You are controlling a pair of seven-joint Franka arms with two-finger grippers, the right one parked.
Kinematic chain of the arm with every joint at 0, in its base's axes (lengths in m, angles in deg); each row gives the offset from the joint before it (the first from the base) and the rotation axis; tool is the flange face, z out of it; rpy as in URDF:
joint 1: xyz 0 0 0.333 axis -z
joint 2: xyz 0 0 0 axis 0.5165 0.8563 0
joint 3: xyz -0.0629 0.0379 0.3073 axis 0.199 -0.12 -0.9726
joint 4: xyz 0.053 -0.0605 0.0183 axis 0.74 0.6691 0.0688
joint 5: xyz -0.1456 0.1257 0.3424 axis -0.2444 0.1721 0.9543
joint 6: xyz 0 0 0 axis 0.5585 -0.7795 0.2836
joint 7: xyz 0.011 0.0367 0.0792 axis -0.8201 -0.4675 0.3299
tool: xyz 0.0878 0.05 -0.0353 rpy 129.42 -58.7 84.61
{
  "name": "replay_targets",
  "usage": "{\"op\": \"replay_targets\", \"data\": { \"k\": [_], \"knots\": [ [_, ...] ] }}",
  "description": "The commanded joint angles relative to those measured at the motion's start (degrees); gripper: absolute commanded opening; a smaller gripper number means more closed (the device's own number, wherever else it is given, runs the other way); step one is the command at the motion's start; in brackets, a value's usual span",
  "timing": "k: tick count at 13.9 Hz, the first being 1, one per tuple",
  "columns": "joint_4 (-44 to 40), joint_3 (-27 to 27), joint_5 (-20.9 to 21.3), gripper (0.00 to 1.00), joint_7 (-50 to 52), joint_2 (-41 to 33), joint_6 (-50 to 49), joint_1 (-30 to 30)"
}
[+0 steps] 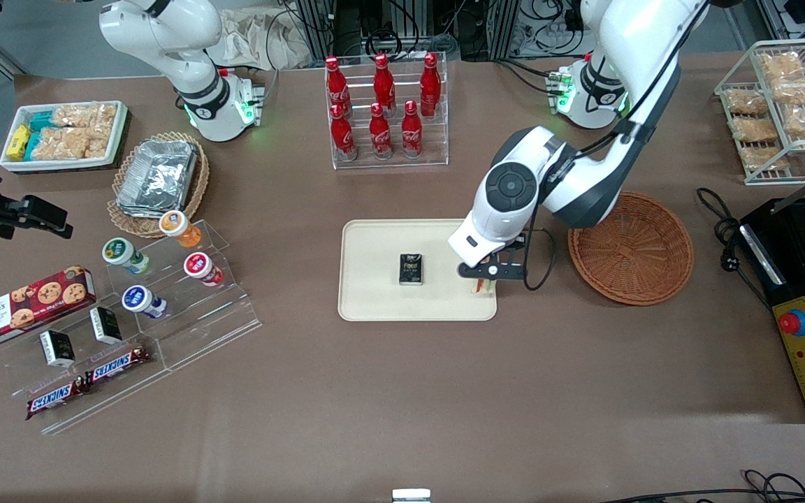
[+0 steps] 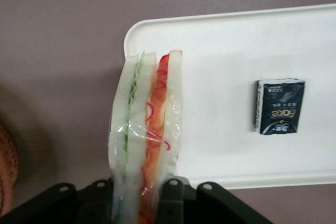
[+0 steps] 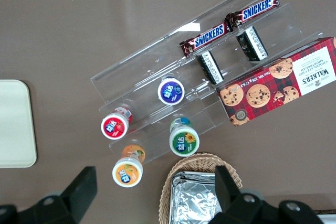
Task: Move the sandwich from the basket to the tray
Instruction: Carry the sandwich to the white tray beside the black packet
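My left gripper (image 1: 483,279) is shut on the sandwich (image 2: 147,129), a wrapped white-bread wedge with green and orange-red layers. It holds the sandwich over the corner of the cream tray (image 1: 374,293) that is nearest the basket. In the front view only a sliver of the sandwich (image 1: 479,285) shows under the black fingers. The reddish-brown wicker basket (image 1: 630,249) stands empty beside the tray, toward the working arm's end of the table. The tray (image 2: 226,66) also shows in the left wrist view, under the sandwich's tip.
A small black packet (image 1: 411,269) lies in the middle of the tray, also seen in the left wrist view (image 2: 279,106). A clear rack of red cola bottles (image 1: 383,112) stands farther from the front camera. A clear snack stand (image 1: 144,307) lies toward the parked arm's end.
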Motion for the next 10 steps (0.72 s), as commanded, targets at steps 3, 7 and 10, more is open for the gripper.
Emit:
{"op": "replay_targets", "data": {
  "k": [3, 7, 10],
  "knots": [
    [0.70, -0.21, 7.33, 0.00, 7.10, 4.41, 4.92, 2.12],
    [0.35, -0.39, 8.82, 0.00, 7.54, 6.96, 7.03, 2.91],
    [-0.35, -0.39, 11.99, 0.01, 9.38, 8.81, 7.21, 2.91]
  ]
}}
